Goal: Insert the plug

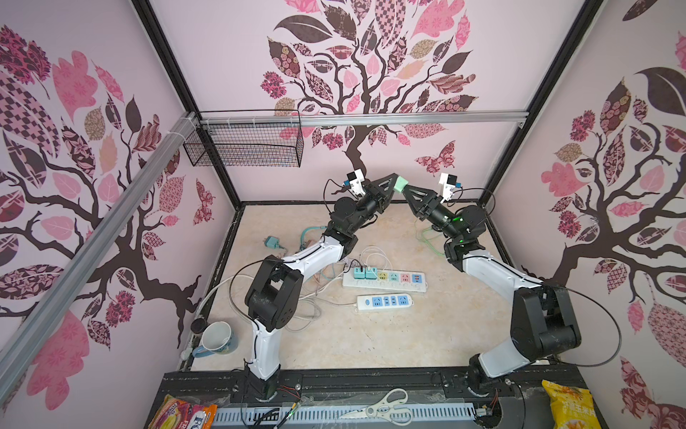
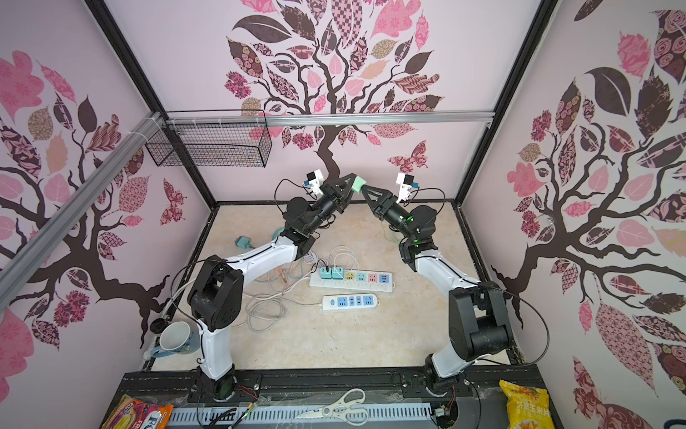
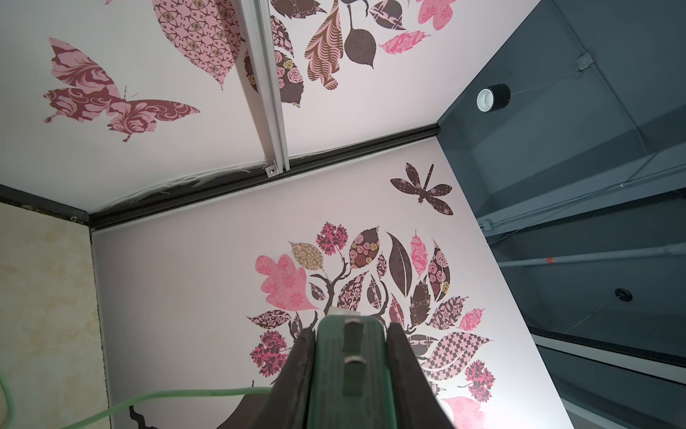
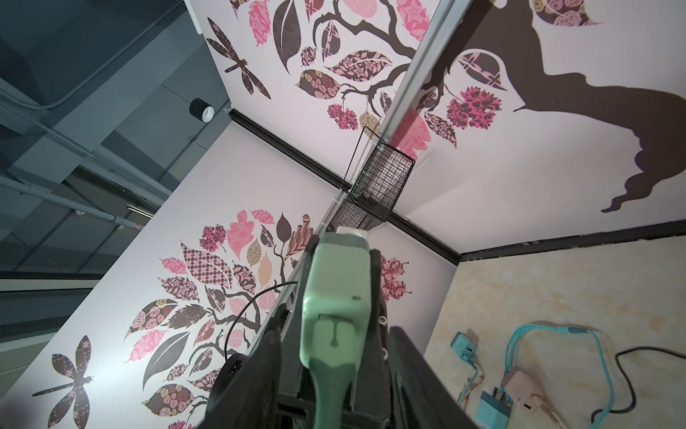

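- Left gripper (image 1: 393,181): clenched on mint-green plastic plug (image 1: 401,184), held high above table.
- Right gripper (image 1: 407,190): straddles same plug; cannot tell if pads touch.
- Judged: hand-to-hand regrasp stage, insertion not yet begun. Long white power strip with pastel sockets (image 1: 371,285) lies well below.
- Left wrist view alone shows metal prongs (image 3: 352,345).
- Right wrist view shows cable end (image 4: 330,371).

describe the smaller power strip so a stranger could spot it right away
Midway across the beige tabletop lie two white power strips, one behind the other. The smaller power strip is the front one, nearer the scissors. Unlike the long strip, with multicoloured sockets and two teal adapters plugged in, it has all-blue sockets and nothing plugged in.
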Robot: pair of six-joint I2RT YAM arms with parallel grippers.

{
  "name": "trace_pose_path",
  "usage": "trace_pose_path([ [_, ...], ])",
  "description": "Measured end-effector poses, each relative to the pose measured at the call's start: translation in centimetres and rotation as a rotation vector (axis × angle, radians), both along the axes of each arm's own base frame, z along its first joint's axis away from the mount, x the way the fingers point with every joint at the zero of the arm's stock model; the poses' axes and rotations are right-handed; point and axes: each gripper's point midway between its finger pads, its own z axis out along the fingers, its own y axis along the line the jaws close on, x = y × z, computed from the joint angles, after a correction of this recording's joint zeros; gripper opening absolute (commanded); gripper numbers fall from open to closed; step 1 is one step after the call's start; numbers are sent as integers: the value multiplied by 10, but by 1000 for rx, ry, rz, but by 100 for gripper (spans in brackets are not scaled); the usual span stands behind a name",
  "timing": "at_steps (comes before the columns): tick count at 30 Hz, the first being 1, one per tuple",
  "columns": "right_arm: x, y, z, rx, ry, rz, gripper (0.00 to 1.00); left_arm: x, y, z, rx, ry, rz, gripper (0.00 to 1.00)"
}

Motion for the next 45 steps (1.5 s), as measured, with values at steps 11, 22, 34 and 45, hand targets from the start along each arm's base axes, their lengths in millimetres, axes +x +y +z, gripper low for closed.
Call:
trace_pose_path([
  [11, 8, 2, -5, -3, 2, 4, 36, -2, -7, -7, 18, -7, -11, 0],
  [22, 11, 4, -6, -23, 20, 6, 0, -1, -7, -7, 50, -47, 16, 0],
  [34, 15, -18, -75, -201, 137, -151, 0, -8, -17, -54, 331, -51, 14, 98],
  [45, -13, -56, -129, -544, 182, -353, 0, -44, 52, -95, 943, -125, 194, 98],
])
